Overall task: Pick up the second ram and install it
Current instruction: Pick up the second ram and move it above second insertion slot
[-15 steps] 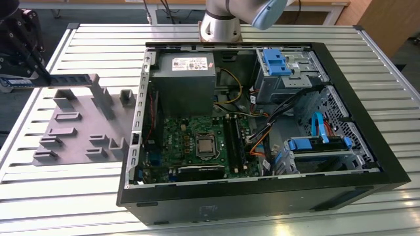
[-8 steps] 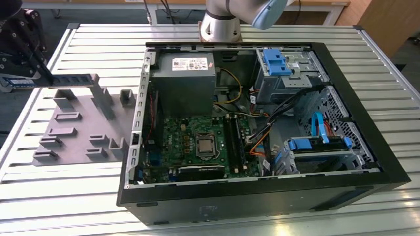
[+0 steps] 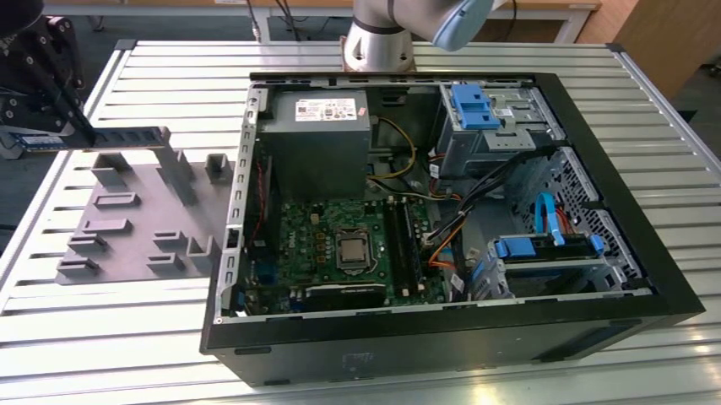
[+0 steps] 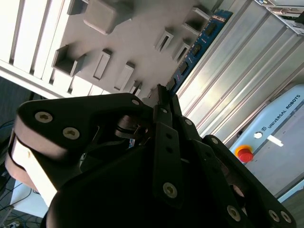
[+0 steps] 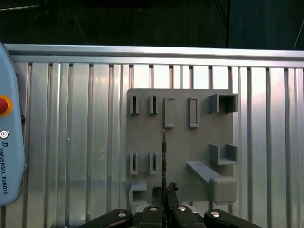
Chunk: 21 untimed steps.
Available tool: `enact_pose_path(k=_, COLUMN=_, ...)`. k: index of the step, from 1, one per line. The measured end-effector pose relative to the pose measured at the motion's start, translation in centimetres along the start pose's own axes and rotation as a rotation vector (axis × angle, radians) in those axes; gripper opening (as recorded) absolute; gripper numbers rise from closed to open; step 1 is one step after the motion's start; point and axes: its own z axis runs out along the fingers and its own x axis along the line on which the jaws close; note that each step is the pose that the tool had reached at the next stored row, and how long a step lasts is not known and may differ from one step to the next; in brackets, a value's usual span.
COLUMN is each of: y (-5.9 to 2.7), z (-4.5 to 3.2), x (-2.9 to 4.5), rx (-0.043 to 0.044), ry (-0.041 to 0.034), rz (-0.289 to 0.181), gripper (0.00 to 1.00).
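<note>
My gripper (image 3: 67, 126) hangs at the exterior view's far left, above the slatted table beside the grey fixture (image 3: 135, 228). It is shut on the second ram (image 3: 32, 142), a narrow blue-green board. In the first wrist view the ram (image 5: 164, 152) shows edge-on as a thin dark line over the fixture (image 5: 190, 142), pinched between the fingertips of the gripper (image 5: 164, 190). The second wrist view shows the ram (image 4: 199, 42) with its black chips reaching out from the gripper (image 4: 161, 95) past the fixture (image 4: 123, 33). The green motherboard (image 3: 338, 245) lies in the open computer case, its dark memory slots (image 3: 403, 240) beside the processor socket.
The open black computer case (image 3: 664, 278) takes up the table's middle and the exterior view's right, with a power supply (image 3: 316, 135), blue drive brackets (image 3: 474, 105) and loose cables inside. The arm's base (image 3: 377, 42) stands behind it. A blue-grey pendant (image 5: 9, 142) lies on the table.
</note>
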Motion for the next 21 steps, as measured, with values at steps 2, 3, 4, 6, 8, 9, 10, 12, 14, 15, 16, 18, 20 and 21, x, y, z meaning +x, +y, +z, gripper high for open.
enact_pose_path(k=2, y=-0.11, z=0.00, x=0.00, rx=0.0001, ry=0.0000, rz=0.000, gripper=0.14)
enact_pose_path(k=3, y=-0.16, z=0.00, x=0.00, rx=0.0000, ry=0.0000, rz=0.000, gripper=0.14)
enact_pose_path(k=4, y=-0.21, z=-0.01, x=0.00, rx=0.0000, ry=0.0000, rz=0.000, gripper=0.14)
enact_pose_path(k=6, y=-0.30, z=0.00, x=0.00, rx=0.0001, ry=-0.0001, rz=0.000, gripper=0.14)
enact_pose_path(k=8, y=-0.38, z=-0.01, x=0.00, rx=0.0000, ry=-0.0001, rz=0.000, gripper=0.14)
enact_pose_path(k=9, y=-0.42, z=-0.01, x=0.00, rx=0.0000, ry=0.0000, rz=0.000, gripper=0.14)
enact_pose_path(k=10, y=-0.46, z=-0.01, x=0.00, rx=0.0000, ry=0.0000, rz=0.000, gripper=0.14)
enact_pose_path(k=12, y=-0.54, z=-0.01, x=0.00, rx=0.0000, ry=0.0000, rz=0.000, gripper=0.14)
enact_pose_path(k=14, y=-0.62, z=-0.02, x=-0.01, rx=0.0000, ry=0.0000, rz=0.000, gripper=0.14)
enact_pose_path(k=15, y=-0.66, z=-0.02, x=-0.01, rx=0.0000, ry=0.0000, rz=0.000, gripper=0.14)
enact_pose_path(k=16, y=-0.70, z=-0.02, x=0.00, rx=0.0000, ry=0.0000, rz=0.000, gripper=0.14)
enact_pose_path(k=18, y=-0.78, z=-0.03, x=0.00, rx=0.0000, ry=0.0000, rz=0.000, gripper=0.14)
enact_pose_path(k=20, y=-0.86, z=-0.02, x=0.00, rx=0.0001, ry=-0.0001, rz=0.000, gripper=0.14)
enact_pose_path(k=21, y=-0.89, z=-0.02, x=-0.01, rx=0.0001, ry=-0.0001, rz=0.000, gripper=0.14)
